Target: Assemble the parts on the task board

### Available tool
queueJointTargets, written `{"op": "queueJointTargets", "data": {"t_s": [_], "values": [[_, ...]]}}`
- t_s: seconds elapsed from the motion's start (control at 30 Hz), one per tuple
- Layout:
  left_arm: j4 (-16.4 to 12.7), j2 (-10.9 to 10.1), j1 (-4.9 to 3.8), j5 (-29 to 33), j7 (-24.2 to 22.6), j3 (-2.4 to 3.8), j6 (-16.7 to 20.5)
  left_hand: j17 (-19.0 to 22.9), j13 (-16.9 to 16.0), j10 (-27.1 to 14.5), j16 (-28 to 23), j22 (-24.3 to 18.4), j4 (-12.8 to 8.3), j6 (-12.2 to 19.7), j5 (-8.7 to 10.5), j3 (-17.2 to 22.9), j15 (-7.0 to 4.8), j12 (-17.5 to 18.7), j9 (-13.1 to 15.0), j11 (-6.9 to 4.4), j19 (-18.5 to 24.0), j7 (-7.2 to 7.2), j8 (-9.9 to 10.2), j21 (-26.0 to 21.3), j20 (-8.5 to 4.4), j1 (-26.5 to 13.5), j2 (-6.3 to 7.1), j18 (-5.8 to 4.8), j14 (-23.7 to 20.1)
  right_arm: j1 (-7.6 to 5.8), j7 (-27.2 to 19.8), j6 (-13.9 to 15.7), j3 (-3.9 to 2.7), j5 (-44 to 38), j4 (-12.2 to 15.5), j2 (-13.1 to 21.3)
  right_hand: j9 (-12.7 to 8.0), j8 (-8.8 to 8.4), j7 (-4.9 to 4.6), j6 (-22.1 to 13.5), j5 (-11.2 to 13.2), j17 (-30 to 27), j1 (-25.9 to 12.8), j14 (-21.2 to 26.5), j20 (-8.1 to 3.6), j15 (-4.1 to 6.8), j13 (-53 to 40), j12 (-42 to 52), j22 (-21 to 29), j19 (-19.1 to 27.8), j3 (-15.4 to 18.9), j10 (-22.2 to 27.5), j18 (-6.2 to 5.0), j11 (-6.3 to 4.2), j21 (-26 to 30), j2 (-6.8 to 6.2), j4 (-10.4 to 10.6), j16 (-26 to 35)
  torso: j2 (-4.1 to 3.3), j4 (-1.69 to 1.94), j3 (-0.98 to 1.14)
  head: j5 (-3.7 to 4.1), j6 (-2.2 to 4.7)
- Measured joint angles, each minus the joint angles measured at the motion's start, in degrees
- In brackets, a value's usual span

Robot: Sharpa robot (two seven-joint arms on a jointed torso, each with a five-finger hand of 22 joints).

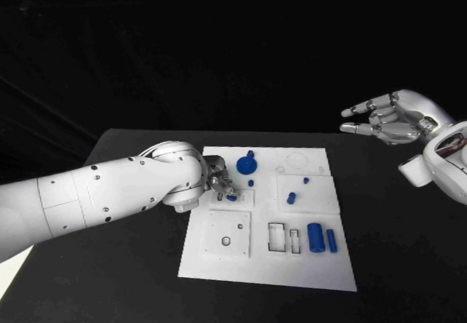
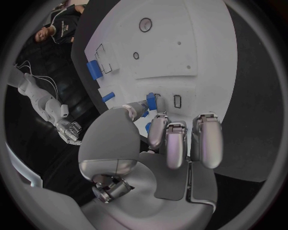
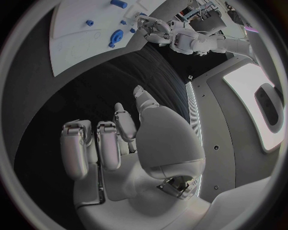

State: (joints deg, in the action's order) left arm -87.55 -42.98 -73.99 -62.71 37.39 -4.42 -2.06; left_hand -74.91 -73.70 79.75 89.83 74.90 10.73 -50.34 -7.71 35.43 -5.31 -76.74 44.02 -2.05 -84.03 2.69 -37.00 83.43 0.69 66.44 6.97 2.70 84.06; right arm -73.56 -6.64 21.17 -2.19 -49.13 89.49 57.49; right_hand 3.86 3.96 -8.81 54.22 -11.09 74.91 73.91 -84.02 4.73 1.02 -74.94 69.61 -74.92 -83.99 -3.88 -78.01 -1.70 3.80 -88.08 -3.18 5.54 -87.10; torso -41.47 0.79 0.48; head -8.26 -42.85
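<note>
The white task board point(image 1: 302, 263) lies in the middle of the black table. My left hand point(image 1: 216, 183) hovers low over its far left part and pinches a small blue part point(image 2: 151, 101) between thumb and a finger, close to a small rectangular slot point(image 2: 177, 100). On the board lie a round blue part with a knob point(image 1: 247, 163), a small blue peg point(image 1: 291, 198), a blue cylinder point(image 1: 315, 237) and a blue bar point(image 1: 332, 241). My right hand point(image 1: 389, 120) is raised off the board to the far right, fingers apart and holding nothing.
A square plate with a round hole point(image 1: 227, 235) and two narrow rectangular recesses point(image 1: 277, 237) take up the board's near half. Bare black table point(image 1: 407, 254) surrounds the board on all sides.
</note>
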Motion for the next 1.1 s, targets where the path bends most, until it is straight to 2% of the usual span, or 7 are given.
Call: {"op": "queueJointTargets", "data": {"t_s": [0.17,0.3,0.67,1.1], "values": [[-0.5,-0.2,1.12,-2.8,-0.3,0.0,2.9,0.0,0.0,0.0,0.0,0.0,-0.2,0.0,0.02,0.1,0.0,0.0,0.1,0.0,0.0,0.0,0.0,0.0,0.0,-0.1,0.07,0.0,0.0,0.0,0.0,0.0,0.0,0.0,-0.1,0.0,0.0,0.0,0.0,0.0,0.0,0.0,0.0,0.0,0.0,0.0,0.0,0.0,0.0,0.0,0.2,0.0,0.0,0.0,0.0,0.0,0.2,0.0,0.03,0.11,-0.05,0.05,-0.15],[-0.8,-0.3,1.48,-4.1,-0.4,0.15,4.5,0.0,-0.1,0.0,0.0,0.0,-0.3,0.0,0.13,0.3,0.0,0.0,0.1,0.0,0.0,0.0,0.0,0.2,0.0,-0.1,0.15,0.0,0.0,0.0,0.0,0.0,0.01,0.0,-0.1,0.0,0.0,0.0,0.0,0.0,0.0,0.0,0.0,0.0,0.0,0.0,0.0,0.0,0.0,0.0,0.2,0.0,0.0,0.0,0.0,0.0,0.2,0.0,-0.01,0.09,-0.08,0.05,-0.18],[-1.1,-0.5,1.64,-5.4,-0.6,0.3,6.5,0.0,-0.2,0.2,0.0,0.0,-1.2,0.0,0.29,1.2,0.0,0.0,0.1,-0.2,0.0,0.02,0.0,0.2,0.0,-0.7,0.75,0.01,0.0,0.03,0.0,-0.1,0.04,0.0,-0.2,0.0,0.0,0.0,0.0,0.0,-0.2,0.0,-0.4,0.0,0.0,0.0,0.0,0.0,0.0,0.0,0.4,0.0,0.0,0.0,0.0,0.4,0.4,0.0,-0.04,0.12,-0.07,0.23,-0.47],[-0.7,-0.2,1.69,-6.4,-0.5,0.32,5.4,0.0,-0.1,0.2,0.0,0.0,-1.5,0.0,0.5,1.2,0.0,0.0,0.1,-0.2,0.0,0.04,0.0,0.2,0.01,-0.8,0.81,0.01,0.0,0.15,0.0,-0.3,0.06,0.0,-0.4,-0.1,0.0,0.0,0.0,0.0,-0.2,0.0,-0.4,0.0,0.0,0.0,0.0,0.0,0.0,0.0,0.6,0.0,0.0,0.0,0.0,0.4,0.6,0.0,-0.02,0.09,-0.04,0.02,-0.8]]}}
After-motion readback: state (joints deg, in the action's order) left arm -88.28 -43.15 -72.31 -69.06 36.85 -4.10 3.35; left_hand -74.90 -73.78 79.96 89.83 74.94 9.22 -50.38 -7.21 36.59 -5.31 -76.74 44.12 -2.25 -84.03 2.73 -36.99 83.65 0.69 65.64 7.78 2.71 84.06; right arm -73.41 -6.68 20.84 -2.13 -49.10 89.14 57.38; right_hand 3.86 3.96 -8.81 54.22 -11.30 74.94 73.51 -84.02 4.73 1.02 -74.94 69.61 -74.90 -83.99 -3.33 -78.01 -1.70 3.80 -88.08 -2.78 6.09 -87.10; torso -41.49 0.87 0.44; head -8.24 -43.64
